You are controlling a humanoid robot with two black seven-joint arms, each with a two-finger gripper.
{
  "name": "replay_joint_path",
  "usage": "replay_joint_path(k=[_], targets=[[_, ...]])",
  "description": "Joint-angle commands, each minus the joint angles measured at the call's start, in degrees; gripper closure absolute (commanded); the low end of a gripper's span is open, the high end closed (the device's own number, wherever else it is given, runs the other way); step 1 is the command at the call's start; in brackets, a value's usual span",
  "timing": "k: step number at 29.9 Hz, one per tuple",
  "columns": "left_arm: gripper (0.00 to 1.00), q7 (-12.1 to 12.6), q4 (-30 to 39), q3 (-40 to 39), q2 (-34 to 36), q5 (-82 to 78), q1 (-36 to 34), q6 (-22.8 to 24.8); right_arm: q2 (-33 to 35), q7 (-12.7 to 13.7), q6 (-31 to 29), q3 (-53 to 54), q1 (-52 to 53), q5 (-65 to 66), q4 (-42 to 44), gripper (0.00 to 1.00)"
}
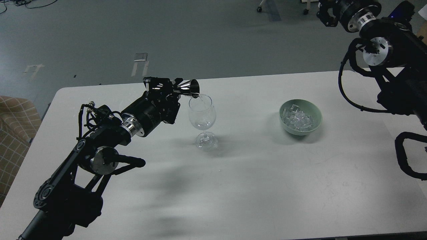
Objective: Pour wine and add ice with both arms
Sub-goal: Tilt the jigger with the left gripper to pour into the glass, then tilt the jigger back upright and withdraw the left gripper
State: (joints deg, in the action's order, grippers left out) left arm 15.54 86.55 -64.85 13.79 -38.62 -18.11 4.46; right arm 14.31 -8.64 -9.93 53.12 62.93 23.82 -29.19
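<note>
My left gripper point(171, 87) is shut on a shiny metal jigger point(187, 88), tipped on its side with its mouth over the rim of a clear stemmed glass point(201, 115). The glass stands upright on the white table point(233, 186). A thin clear stream seems to run from the jigger into the glass. A heap of clear ice cubes point(298, 119) lies in a pale green bowl point(315, 115) to the right of the glass. My right gripper point(326, 12) is raised high at the top right, far beyond the table; its fingers cannot be told apart.
A tan checked chair point(15, 126) stands off the table's left edge. Grey floor lies beyond the far edge. My right arm's cables point(347, 90) loop over the table's right side.
</note>
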Motion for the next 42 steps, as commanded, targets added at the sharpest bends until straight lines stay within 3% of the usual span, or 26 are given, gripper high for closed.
replay_joint_path(k=[1, 8, 13, 25, 42], targets=[[0.96, 1.50, 0.02, -0.02, -0.17, -2.15, -0.17, 0.02, -0.08, -0.06, 0.00, 0.06, 0.00, 0.00, 0.01, 0.00], [0.97, 1.68, 0.20, 0.07, 0.10, -4.96, -1.31, 0.99, 0.19, -0.06, -0.09, 0.06, 0.09, 0.00, 0.09, 0.00], [0.97, 4.23, 1.34, -0.02, 0.10, -7.78, -2.19, 1.08, 0.19, -0.06, -0.09, 0.06, 0.09, 0.00, 0.09, 0.00], [0.97, 4.76, 1.60, -0.02, 0.27, -14.72, -3.60, 1.34, 0.28, -0.06, -0.09, 0.06, 0.09, -0.09, 0.01, 0.00], [0.98, 8.54, 4.68, -0.02, 4.67, -15.25, -6.59, 3.36, 1.24, 0.03, -0.35, 0.32, 0.70, -0.09, -0.43, 0.00]])
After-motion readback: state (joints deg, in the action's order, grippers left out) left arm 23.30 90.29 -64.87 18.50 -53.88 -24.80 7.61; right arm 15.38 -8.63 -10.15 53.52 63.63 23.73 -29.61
